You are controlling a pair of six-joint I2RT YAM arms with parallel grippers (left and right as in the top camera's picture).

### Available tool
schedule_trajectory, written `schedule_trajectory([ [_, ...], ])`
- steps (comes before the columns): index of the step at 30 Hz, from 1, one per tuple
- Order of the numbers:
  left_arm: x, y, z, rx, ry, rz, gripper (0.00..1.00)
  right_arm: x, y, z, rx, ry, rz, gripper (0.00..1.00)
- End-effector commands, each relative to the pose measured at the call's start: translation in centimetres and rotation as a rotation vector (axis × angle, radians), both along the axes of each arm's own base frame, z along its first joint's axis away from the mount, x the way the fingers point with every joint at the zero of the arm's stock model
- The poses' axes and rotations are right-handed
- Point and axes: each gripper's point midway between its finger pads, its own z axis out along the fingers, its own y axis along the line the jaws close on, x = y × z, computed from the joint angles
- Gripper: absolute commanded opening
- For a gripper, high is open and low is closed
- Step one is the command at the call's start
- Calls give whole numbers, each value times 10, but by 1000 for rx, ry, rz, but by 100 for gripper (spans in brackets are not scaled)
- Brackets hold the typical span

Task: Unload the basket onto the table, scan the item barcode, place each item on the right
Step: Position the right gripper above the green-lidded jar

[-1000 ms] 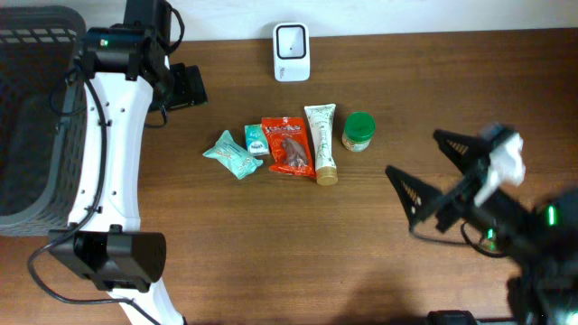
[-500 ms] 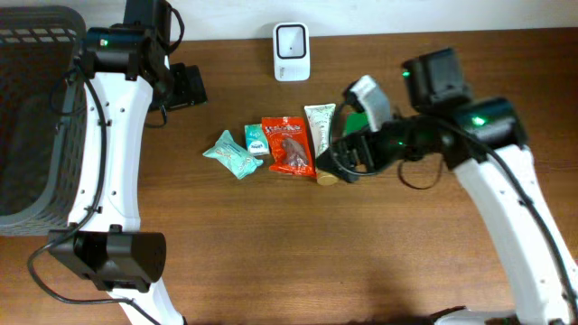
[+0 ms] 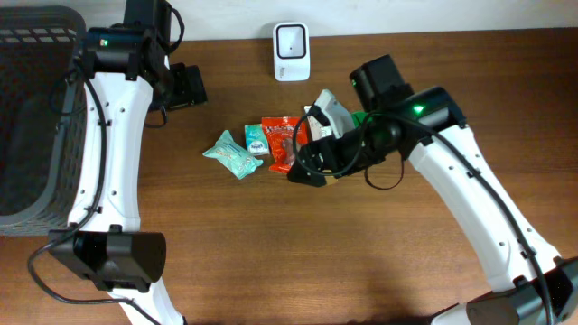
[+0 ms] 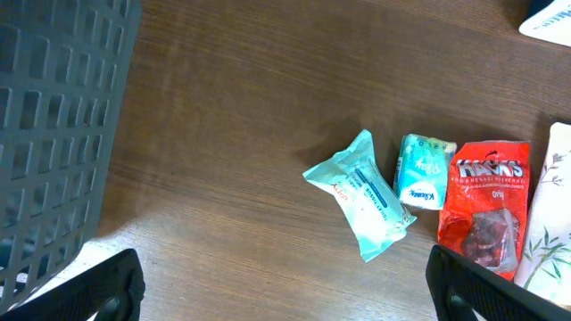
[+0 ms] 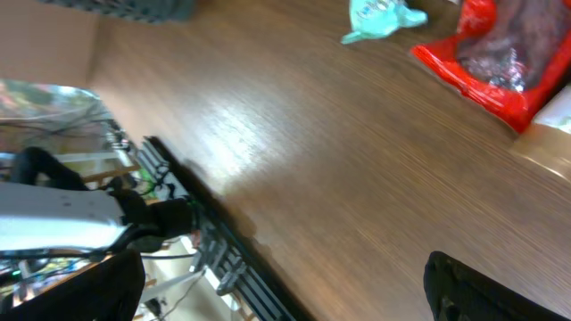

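A row of small items lies mid-table: a teal packet [image 3: 232, 153] [image 4: 364, 198], a smaller teal packet [image 3: 256, 138] [image 4: 421, 171], and a red snack pouch [image 3: 280, 144] [image 4: 485, 217] [image 5: 507, 59]. A cream tube [image 4: 553, 223] lies right of the pouch; in the overhead view my right arm mostly hides it. The white barcode scanner [image 3: 291, 51] stands at the back edge. My right gripper [image 3: 303, 155] [image 5: 285, 290] hangs open high above the table, holding nothing. My left gripper [image 3: 186, 86] [image 4: 285, 294] is open and empty, up and left of the items.
A dark grey mesh basket [image 3: 36, 117] [image 4: 53, 134] fills the table's left end. A bit of green [image 3: 359, 116] shows behind the right arm. The right wrist view looks past the table's front edge at cables and gear [image 5: 169, 223] below.
The right arm has swung in from the lower right to the left. Its open gripper now covers the tube and the pouch's edge. The left arm has not moved.
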Motion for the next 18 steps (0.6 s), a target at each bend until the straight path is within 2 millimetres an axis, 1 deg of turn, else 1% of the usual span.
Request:
schedule_trajectory([
  [1, 0, 2, -2, 6, 6, 10, 99, 7, -4, -2, -62, -12, -55, 98],
  [5, 0, 2, -2, 5, 6, 10, 99, 10, -3, -1, -57, -26, -56, 98],
  [12, 0, 2, -2, 6, 6, 11, 99, 53, 11, 19, 18, -237, -76, 98],
  [14, 0, 2, -2, 6, 6, 10, 99, 58, 14, 22, 30, -265, -77, 98],
  [15, 0, 2, -2, 6, 6, 11, 99, 58, 13, 22, 26, -267, -79, 98],
  [16, 0, 2, -2, 6, 6, 11, 99, 63, 10, 21, 6, -288, -94, 98],
  [18, 0, 2, -2, 6, 6, 11, 99, 83, -10, 13, -122, -359, -175, 99],
])
